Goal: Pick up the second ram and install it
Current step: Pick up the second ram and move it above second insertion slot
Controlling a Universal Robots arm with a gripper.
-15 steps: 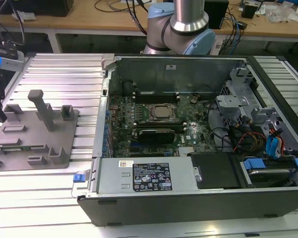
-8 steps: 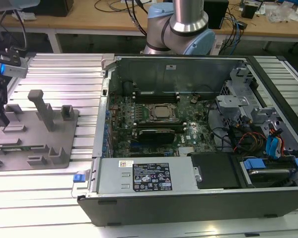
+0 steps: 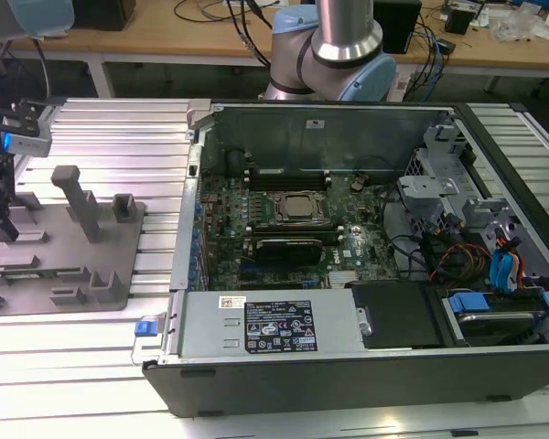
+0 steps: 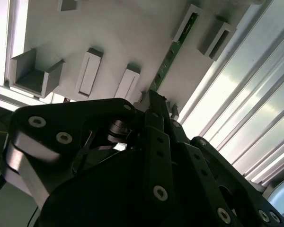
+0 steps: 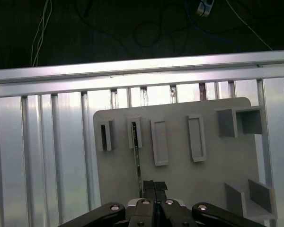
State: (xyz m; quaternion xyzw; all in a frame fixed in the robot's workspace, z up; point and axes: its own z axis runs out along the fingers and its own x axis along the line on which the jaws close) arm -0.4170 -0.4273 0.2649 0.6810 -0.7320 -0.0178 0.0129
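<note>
Hovering low over a grey holder plate, the gripper has its two black fingers pressed together, with only a thin seam between them. Nothing is visible in that seam.

Just beside the fingertips runs the second ram — a long, narrow green stick seen edge-on in both wrist views. It stands on its long edge, its far end tucked into a small slotted block on the plate. The fingers sit at its near end, though I cannot tell whether they touch it.

I judge the stick to be very light and stiff, but thin and brittle, so a twist or a hard squeeze could crack it. The safest hold is probably across the two flat faces near the top edge, toward the middle of its length so it does not swing — and away from the contact edge and the small chips.

Beyond the plate lies a ribbed aluminium table. Farther off, to the exterior view's right, stands the open computer case with its motherboard exposed. The arm rises behind it.
</note>
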